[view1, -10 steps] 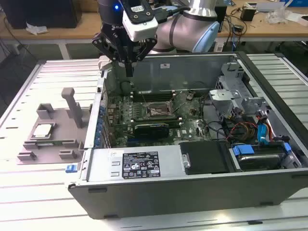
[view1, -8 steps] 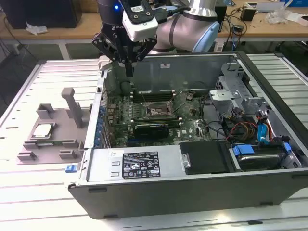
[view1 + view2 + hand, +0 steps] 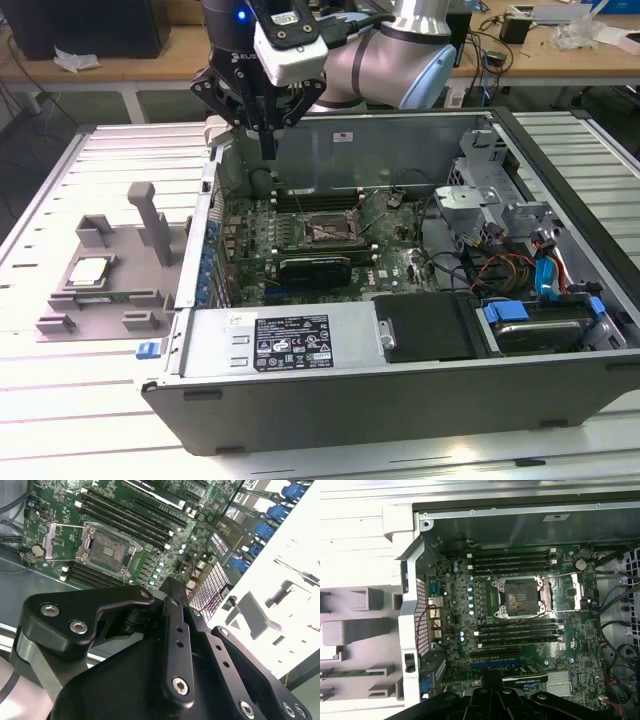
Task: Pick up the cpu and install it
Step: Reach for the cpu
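Gripper (image 3: pixel 268 148), fingers pressed together and holding nothing, hangs above the open computer case (image 3: pixel 400 390), at its wall edge. The cpu (image 3: pixel 88 272) lies outside the case on a tray (image 3: pixel 150 220) beside it. Likely risk: a skewed grasp could tilt the chip and bend pins in the bare socket (image 3: pixel 318 230) inside the case.

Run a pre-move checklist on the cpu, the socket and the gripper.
1. cpu lying free on the grey tray: ok.
2. Socket open, with no chip in it: ok.
3. Gripper carrying nothing: ok.
4. Gripper open for a grasp: not ok, it is shut.
5. Gripper above the cpu: not ok, it hangs over the computer case, near its end wall at the exterior view's left.
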`<move>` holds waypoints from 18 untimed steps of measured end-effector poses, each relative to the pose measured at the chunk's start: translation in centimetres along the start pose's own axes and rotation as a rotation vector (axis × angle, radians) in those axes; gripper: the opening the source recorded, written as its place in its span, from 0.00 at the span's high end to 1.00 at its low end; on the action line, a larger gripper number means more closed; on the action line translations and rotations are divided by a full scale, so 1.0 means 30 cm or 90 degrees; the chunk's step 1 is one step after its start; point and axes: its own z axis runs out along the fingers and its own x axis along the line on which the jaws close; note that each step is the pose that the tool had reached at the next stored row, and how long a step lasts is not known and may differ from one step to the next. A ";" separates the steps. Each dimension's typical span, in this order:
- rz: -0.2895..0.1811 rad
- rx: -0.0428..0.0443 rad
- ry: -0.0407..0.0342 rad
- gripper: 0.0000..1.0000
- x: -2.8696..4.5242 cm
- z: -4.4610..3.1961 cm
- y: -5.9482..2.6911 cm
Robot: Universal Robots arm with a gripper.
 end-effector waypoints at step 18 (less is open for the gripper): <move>0.000 0.0001 0.0000 0.89 0.110 -0.003 -0.006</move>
